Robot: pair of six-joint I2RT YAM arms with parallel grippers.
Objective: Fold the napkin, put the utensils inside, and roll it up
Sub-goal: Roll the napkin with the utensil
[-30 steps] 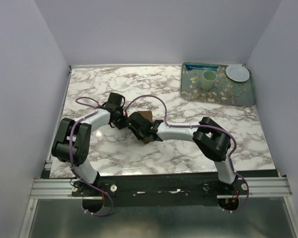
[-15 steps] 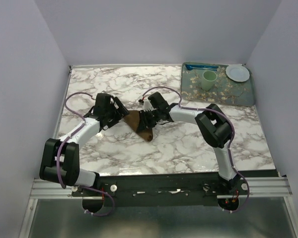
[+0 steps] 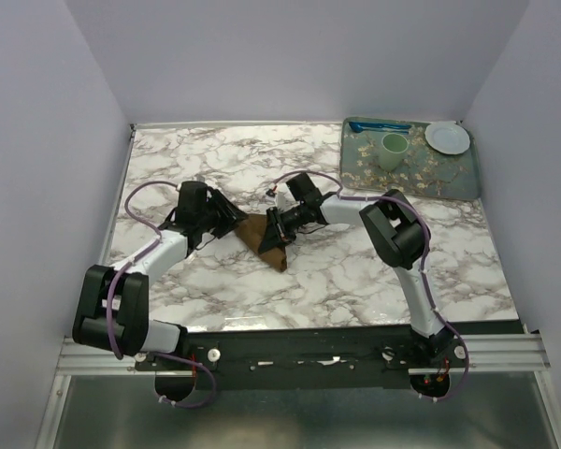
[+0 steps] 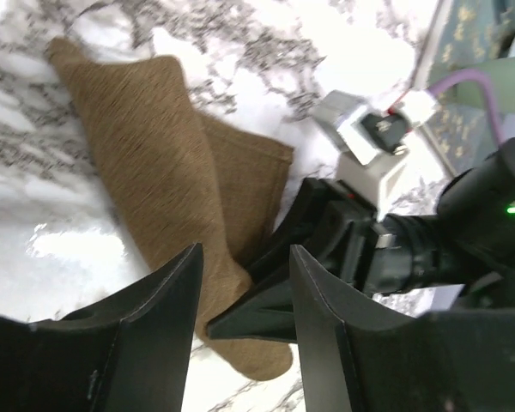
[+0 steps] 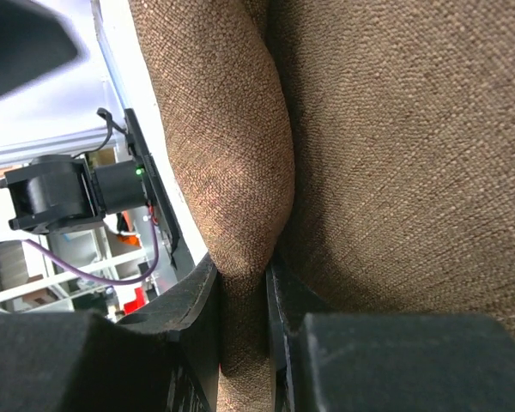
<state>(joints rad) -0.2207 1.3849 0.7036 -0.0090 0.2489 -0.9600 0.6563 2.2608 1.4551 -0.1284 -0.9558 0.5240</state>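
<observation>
A: Left end effector point(image 4: 243, 251): fingers spread, holding nothing, just left of napkin point(image 3: 266, 241). It lies folded, middle of tabletop point(image 3: 355, 271).
B: Right end effector point(image 5: 240, 275) clamped on a raised fold. Cloth's light and limp, will sag; I'd grip corners or hem.

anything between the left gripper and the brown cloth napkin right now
No separate object. The large brown cloth napkin lies directly ahead of the open left gripper. Only the right gripper, shut on a napkin fold, crowds that gap from the far side.
</observation>
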